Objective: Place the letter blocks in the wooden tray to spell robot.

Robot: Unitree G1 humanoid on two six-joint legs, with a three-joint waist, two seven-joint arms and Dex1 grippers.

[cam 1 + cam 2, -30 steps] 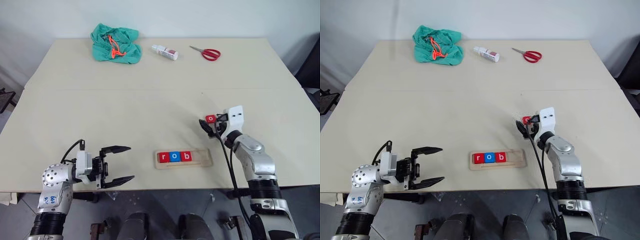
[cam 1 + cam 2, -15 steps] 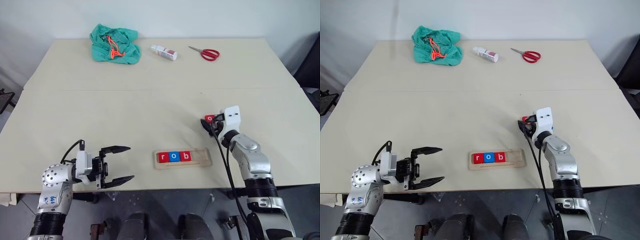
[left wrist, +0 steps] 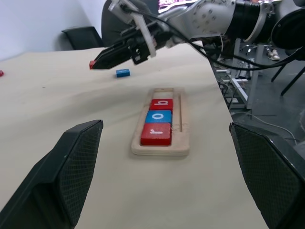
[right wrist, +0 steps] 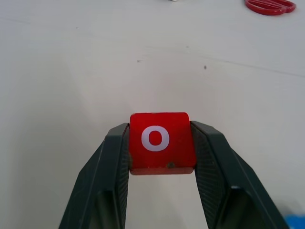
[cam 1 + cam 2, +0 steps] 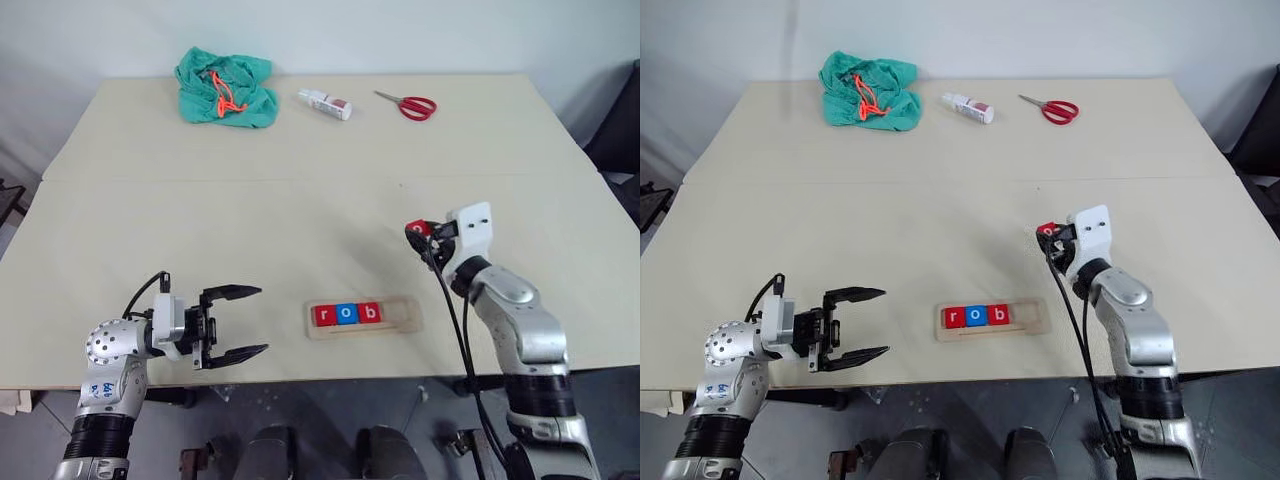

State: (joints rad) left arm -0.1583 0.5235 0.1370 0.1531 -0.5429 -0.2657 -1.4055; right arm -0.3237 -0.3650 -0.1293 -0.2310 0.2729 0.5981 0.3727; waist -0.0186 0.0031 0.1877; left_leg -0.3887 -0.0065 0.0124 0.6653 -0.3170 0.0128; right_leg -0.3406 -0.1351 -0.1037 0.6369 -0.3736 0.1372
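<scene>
Holding small red square "o" tile (image 4: pixel 161 141) by 2 side edges in my right gripper (image 4: pixel 161 143), fingers clamped; rigid, light, smooth, could slip.

The table (image 5: pixel 300 215) bears wooden tray (image 5: pixel 364 317), green cloth (image 5: pixel 224 86), bottle (image 5: pixel 325 102), scissors (image 5: pixel 406 103).

The right gripper (image 4: pixel 159 143), wide around the red o block (image 4: pixel 159 140) a second ago, is now closed on it, one finger pressed against each side. The block is lifted clear of the table (image 5: pixel 300 220) and carried slightly back toward the robot.
</scene>
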